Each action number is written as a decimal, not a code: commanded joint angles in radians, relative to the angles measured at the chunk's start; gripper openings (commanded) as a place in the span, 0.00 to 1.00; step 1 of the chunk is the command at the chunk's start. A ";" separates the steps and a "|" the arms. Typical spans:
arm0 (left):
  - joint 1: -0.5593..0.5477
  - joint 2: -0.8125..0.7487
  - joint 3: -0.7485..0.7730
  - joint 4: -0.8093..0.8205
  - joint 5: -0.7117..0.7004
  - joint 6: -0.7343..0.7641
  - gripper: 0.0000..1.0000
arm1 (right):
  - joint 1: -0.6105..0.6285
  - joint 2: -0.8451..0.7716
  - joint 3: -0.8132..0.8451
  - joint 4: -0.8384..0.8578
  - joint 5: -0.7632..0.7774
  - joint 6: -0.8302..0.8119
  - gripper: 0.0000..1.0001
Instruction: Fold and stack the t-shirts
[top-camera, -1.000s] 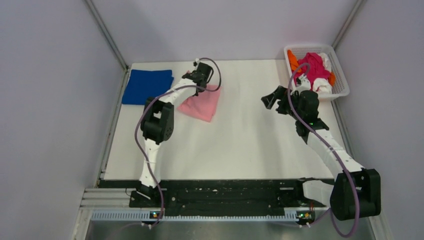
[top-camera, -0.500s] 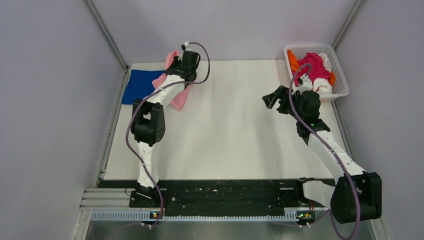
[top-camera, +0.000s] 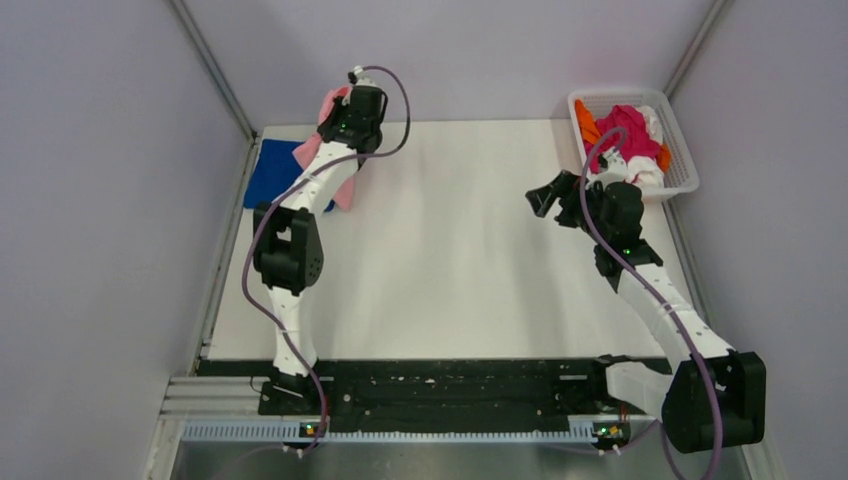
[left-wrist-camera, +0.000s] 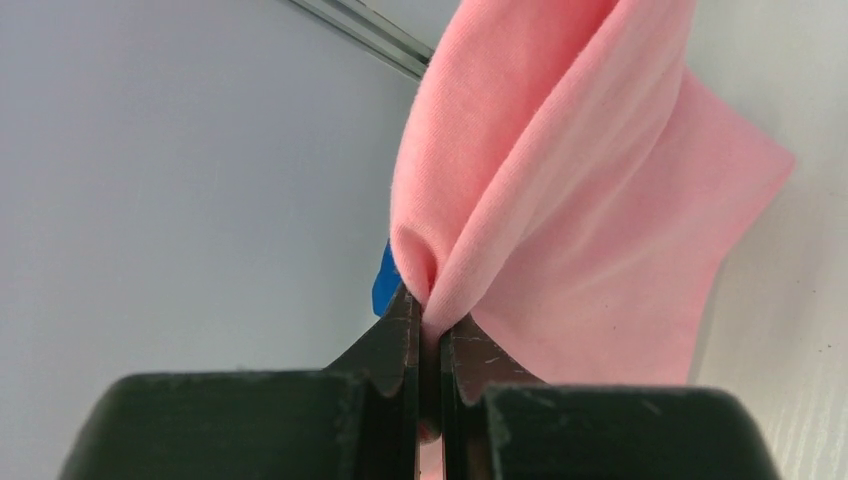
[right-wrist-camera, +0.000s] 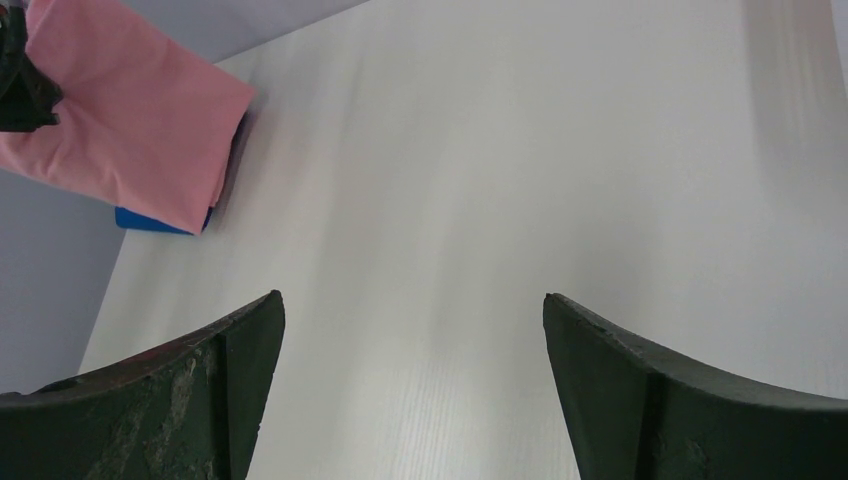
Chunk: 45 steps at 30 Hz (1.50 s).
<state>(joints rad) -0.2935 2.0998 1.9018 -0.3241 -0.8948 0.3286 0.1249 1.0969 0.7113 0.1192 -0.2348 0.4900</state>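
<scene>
On the right at mid-table, the right gripper (right-wrist-camera: 412, 380) hangs spread and empty. Far left, the left gripper (left-wrist-camera: 428, 325) pinches the folded pink t-shirt (left-wrist-camera: 580, 230), now lifted off the table and carried left over the blue t-shirt (top-camera: 268, 178); stacking probably comes next. Other shirts (top-camera: 628, 135) fill the far-right basket (top-camera: 688, 170).

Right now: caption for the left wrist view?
Left gripper shut on a fold of the pink t-shirt, blue t-shirt peeking behind.
</scene>
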 joint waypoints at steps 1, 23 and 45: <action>0.022 -0.100 0.055 0.006 0.004 -0.040 0.00 | -0.004 -0.030 -0.007 0.020 0.012 -0.013 0.99; 0.234 0.040 0.046 -0.003 0.165 -0.172 0.00 | -0.004 0.007 0.016 -0.010 0.051 -0.024 0.99; 0.340 -0.067 0.127 -0.202 0.384 -0.553 0.99 | -0.005 -0.138 -0.032 -0.117 0.099 0.022 0.99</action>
<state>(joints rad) 0.0505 2.2463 2.0666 -0.4725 -0.6815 -0.0402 0.1249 1.0306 0.6987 0.0059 -0.1558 0.4900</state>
